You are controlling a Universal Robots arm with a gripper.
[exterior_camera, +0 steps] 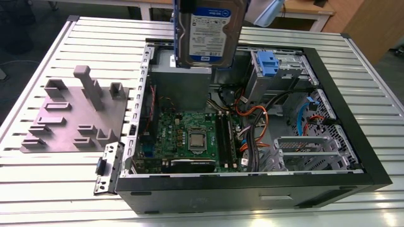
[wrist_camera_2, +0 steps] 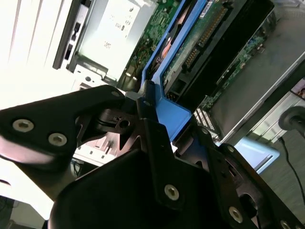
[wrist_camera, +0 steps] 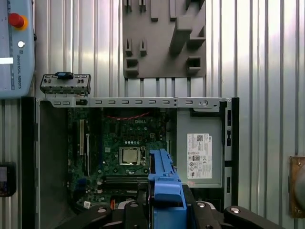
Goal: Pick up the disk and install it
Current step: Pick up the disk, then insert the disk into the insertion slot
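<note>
1. the disk [exterior_camera: 208, 33], a flat silver-grey hard drive with a white-and-blue label and blue plastic side rails, hangs upright over the open black computer case [exterior_camera: 252, 196], to the right of the grey moulded peg plate [exterior_camera: 75, 118] on the counter [exterior_camera: 57, 189] at the exterior view's left.
2. the black tool [wrist_camera: 164, 210] is clamped on the disk's blue rail end.
3. it looks rigid, fairly heavy and shock-sensitive; the rails are the safe hold, though plastic may flex or slip.
4. further right, a small blue clip [exterior_camera: 268, 64] sits in the bay.

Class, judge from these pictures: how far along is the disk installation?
Done: the disk is lifted, hanging above the open computer case. In hand: the end effector is shut on its blue rail. Left: it is not yet seated in the case.
</note>
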